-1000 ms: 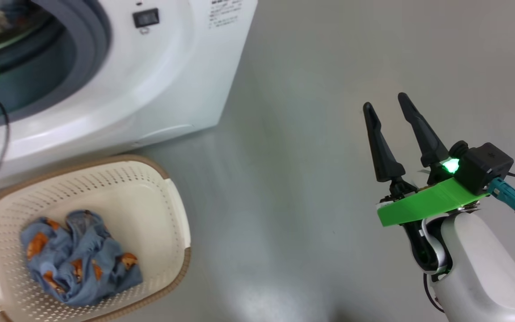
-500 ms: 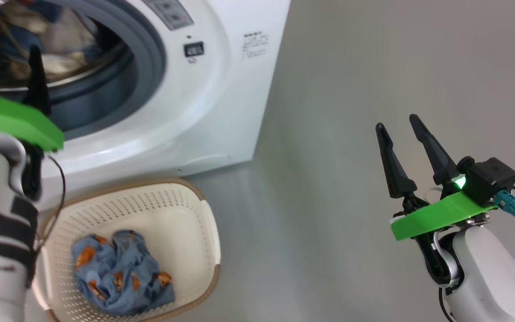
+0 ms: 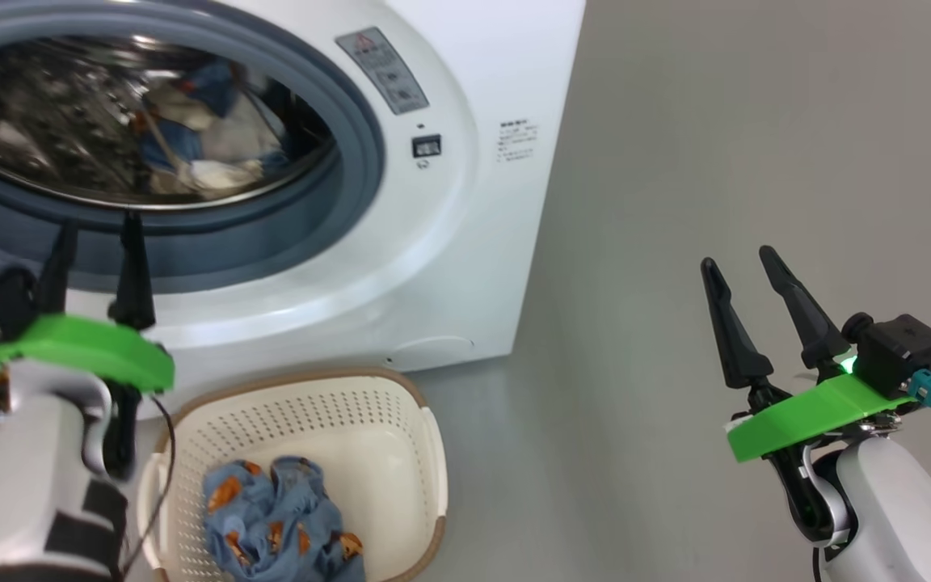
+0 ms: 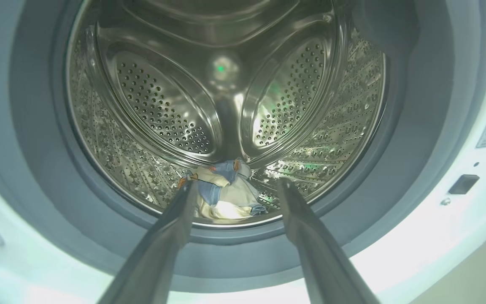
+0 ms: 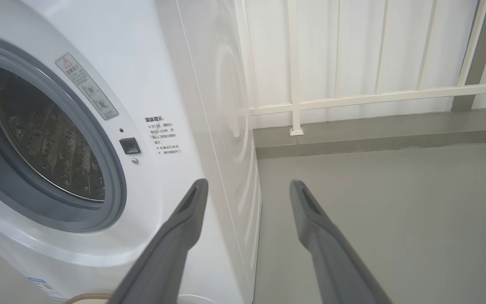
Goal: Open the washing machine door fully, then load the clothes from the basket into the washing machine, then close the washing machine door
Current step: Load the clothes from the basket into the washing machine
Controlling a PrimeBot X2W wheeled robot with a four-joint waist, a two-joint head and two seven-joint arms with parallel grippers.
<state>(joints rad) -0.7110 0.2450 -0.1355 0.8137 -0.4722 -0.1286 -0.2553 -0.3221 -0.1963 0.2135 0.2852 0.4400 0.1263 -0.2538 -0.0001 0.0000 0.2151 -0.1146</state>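
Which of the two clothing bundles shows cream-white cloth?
The drum bundle, inside the washing machine. The basket bundle shows just blue fabric with orange-brown bears.

A laundry corner: washing machine (image 5: 163, 63) on grey floor (image 5: 395, 211) beside white railing (image 5: 352, 99).

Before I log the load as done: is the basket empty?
No, a crumpled blue garment lies in the basket.

Floor (image 5: 395, 219): smooth grey, faint sheen.
Back wall (image 5: 352, 46): white vertical panelling.
White rail (image 5: 378, 97): horizontal across wall, tied to upright post (image 5: 293, 63).
Raised grey kerb (image 5: 373, 141) along wall base.
Grey column (image 5: 473, 55) to right.
Lighting even.
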